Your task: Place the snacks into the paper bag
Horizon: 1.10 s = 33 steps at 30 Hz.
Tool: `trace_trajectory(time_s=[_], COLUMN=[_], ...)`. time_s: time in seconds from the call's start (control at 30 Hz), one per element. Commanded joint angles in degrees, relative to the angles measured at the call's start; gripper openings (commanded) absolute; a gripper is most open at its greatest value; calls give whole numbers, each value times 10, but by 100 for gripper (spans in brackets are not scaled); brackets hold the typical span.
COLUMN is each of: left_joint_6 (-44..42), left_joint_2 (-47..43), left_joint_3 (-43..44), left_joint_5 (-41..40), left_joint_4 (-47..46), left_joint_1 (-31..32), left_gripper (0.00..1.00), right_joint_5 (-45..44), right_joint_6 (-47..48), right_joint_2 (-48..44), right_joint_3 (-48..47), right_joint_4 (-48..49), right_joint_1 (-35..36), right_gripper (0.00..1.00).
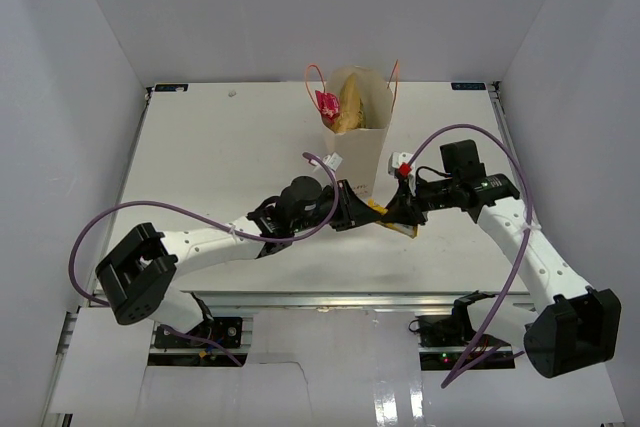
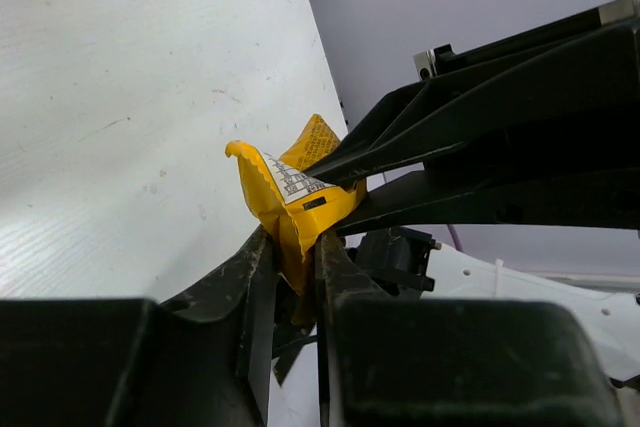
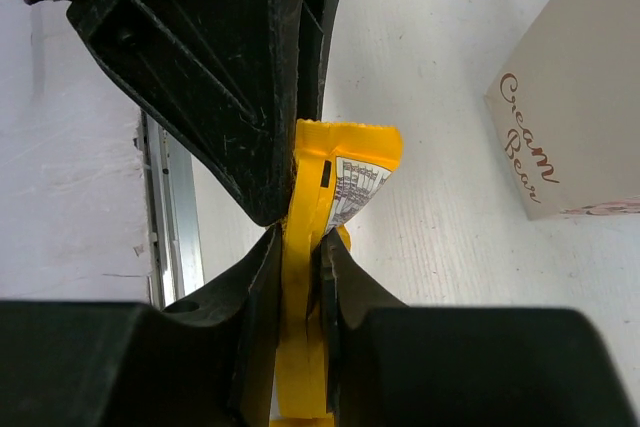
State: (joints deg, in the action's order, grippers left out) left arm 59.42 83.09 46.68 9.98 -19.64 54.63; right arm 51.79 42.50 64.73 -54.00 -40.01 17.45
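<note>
The words "Cream Bear" are read in reddish script on the front of the paper bag (image 3: pixel 570 97), turned sideways in the right wrist view; a fainter line of print along its lower edge is too small to be made out. On the yellow packet (image 3: pixel 345 172) a white panel of fine print and a small dark mark are seen, but none of it can be read. The packet is pinched from both ends just in front of the bag: the left gripper (image 2: pixel 292 252) is closed on one end and the right gripper (image 3: pixel 300 252) is clamped on the other, so that the two sets of fingertips almost meet. The packet is lifted clear of the table (image 1: pixel 220 147). Only in the top external view is the bag seen whole: it stands upright at the far middle of the table with its mouth open, and a tan-gold chip bag (image 1: pixel 350 107) and a red packet (image 1: pixel 327 102) are seen inside it. In that view the yellow packet is largely covered by the grippers and only a sliver is shown, whereas its crumpled, folded shape is given plainly by both wrist views. The bag is cut off at the edge of the right wrist view and lies outside the left wrist view
</note>
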Motion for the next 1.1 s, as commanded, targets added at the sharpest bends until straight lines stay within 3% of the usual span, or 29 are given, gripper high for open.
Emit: trace_trajectory(time_s=[0.0, 0.1, 0.23, 0.43, 0.6, 0.7, 0.87, 1.07], left_joint_6=[-11, -26, -80, -217, -363, -407, -428, -453], left_joint_2=[-20, -28, -62, -109, -88, -49, 43, 210], left_joint_3=[17, 18, 17, 134, 270, 355, 487, 675], left_joint_5=[-14, -6, -14, -122, -171, -161, -114, -109], left_joint_4=[0, -2, 6, 194, 299, 311, 311, 361], left_joint_1=[-1, -1, -1, -5, -35, -74, -146, -157], left_gripper=[19, 12, 0, 0, 0, 0, 0, 0], right_joint_5=[32, 31, 10, -38, -34, -13, 9, -7], right_joint_6=[-7, -6, 7, 27, 22, 11, 11, 3], right_joint_2=[-22, -24, -22, -25, -21, -21, -25, -33], right_joint_3=[-1, -2, -24, -99, -159, -168, -148, -128], right_joint_4=[10, 8, -3, -14, -10, -7, -6, 7], right_joint_1=[7, 7, 7, -3, -43, -83, -135, -166], right_gripper=[17, 25, 47, 68, 70, 70, 70, 70])
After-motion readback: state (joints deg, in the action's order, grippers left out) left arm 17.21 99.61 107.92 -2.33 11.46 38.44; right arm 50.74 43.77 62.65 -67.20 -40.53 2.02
